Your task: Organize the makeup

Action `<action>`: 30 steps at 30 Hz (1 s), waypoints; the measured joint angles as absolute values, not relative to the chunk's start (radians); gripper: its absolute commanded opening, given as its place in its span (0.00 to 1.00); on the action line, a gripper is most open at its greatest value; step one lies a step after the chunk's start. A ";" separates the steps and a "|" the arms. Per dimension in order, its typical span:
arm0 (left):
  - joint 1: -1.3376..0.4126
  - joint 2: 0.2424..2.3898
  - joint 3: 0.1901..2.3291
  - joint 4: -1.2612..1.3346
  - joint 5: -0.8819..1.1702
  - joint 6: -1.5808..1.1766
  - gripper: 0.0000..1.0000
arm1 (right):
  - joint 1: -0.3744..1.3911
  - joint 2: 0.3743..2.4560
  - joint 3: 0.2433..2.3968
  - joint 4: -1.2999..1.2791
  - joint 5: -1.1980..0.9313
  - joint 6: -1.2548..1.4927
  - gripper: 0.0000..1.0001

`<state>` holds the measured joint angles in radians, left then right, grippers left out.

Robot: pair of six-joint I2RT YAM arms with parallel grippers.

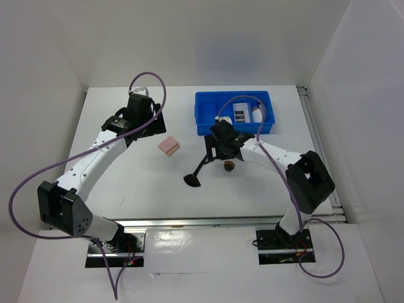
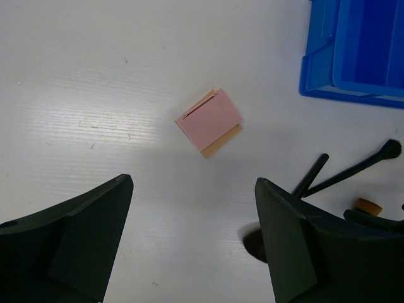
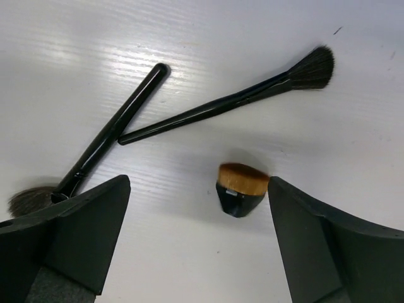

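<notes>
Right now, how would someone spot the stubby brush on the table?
Find the blue bin at the far side of the table, then the right gripper just on its near side. Under that gripper, beside two long black brushes, sits the stubby brush: the only short one, black base, orange-brown bristles.

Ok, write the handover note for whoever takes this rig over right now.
Left gripper: open, empty, above the pink sponge on the table.
Right gripper: open, empty, over the stubby brush; the thin black brushes lie beside it on the table.
Done: palette and white egg-shaped piece are in the blue bin.
To do: sponge, stubby brush and both thin brushes are not yet in the bin.
</notes>
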<state>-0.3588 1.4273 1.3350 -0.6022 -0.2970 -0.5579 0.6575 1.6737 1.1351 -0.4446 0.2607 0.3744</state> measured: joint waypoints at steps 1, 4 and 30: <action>-0.359 1.427 1.335 -0.601 -0.296 -0.558 0.92 | 0.657 1.664 1.134 -0.446 0.269 0.374 0.97; -0.359 1.427 1.335 -0.599 -0.292 -0.558 0.92 | 0.650 1.659 1.118 -0.449 0.278 0.374 0.96; -0.359 1.427 1.335 -0.598 -0.290 -0.558 0.92 | 0.607 1.698 1.066 -0.459 0.197 0.378 0.95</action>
<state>-0.3588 1.4273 1.3350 -0.5983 -0.2897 -0.5579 0.6075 1.6978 1.0657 -0.4591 0.1974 0.3782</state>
